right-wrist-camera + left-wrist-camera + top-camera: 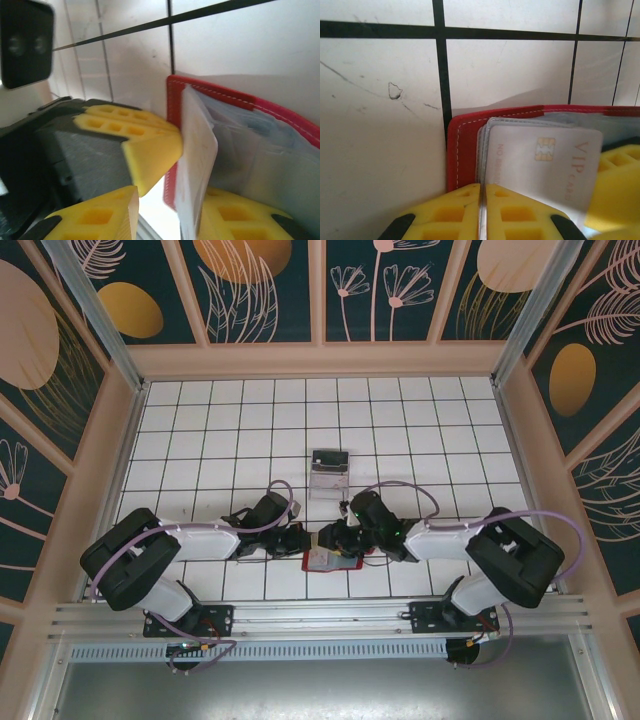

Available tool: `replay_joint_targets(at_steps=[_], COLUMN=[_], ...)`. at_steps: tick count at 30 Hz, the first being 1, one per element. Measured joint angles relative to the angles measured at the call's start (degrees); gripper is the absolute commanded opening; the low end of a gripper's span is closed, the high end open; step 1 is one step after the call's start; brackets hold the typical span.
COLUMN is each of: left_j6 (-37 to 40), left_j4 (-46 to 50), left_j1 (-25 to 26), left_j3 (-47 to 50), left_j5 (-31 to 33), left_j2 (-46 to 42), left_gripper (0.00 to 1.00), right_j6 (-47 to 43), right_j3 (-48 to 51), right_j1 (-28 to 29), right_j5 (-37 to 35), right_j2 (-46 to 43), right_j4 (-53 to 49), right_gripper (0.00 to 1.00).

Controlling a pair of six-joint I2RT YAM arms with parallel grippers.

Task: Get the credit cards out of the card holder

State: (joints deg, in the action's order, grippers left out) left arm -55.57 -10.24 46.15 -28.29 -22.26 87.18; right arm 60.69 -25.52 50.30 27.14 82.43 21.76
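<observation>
The red card holder (335, 564) lies open on the tiles near the front edge, between both grippers. My left gripper (481, 186) is shut on the edge of its grey inner pocket, beside the red rim (462, 145). A pale credit card (540, 165) with a gold chip and "VIP CARD" lettering sticks out of that pocket. In the right wrist view the card (197, 150) stands edge-on between the jaws of my right gripper (172, 200). It lies against the right finger, with a gap to the left finger. The left gripper's yellow fingers (145, 145) press at the holder's corner.
A clear plastic box (328, 472) stands about one tile beyond the holder. Both arms reach inward and meet at the middle front of the white tiled floor (220, 430). The metal rail (320, 618) runs in front of the holder.
</observation>
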Motion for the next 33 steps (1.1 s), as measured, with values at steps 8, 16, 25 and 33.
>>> replay_joint_targets(at_steps=[8,16,25,33], left_j6=[0.0,0.0,0.0,0.0], left_j4=[-0.1,0.0,0.3,0.3], left_j1=[0.0,0.0,0.0,0.0], left_j3=[0.0,-0.2,-0.3,-0.3], left_j5=[0.0,0.1,0.1,0.2], left_j2=[0.3,0.3,0.3,0.3], left_gripper=[0.11,0.11,0.11,0.11], right_j6=[1.4,0.9,-1.7,-2.3], right_j3=[2.2,2.1,-0.8,-1.0], right_j1=[-1.2,-1.6,-1.6,-1.6], right_j5=[1.0,0.9,-2.7,-5.2], right_j2=[-3.8,-5.0,-3.5,-5.0], right_j4=[1.8,1.5,-7.6,-13.8], right_gripper=[0.25,0.17,0.22,0.21])
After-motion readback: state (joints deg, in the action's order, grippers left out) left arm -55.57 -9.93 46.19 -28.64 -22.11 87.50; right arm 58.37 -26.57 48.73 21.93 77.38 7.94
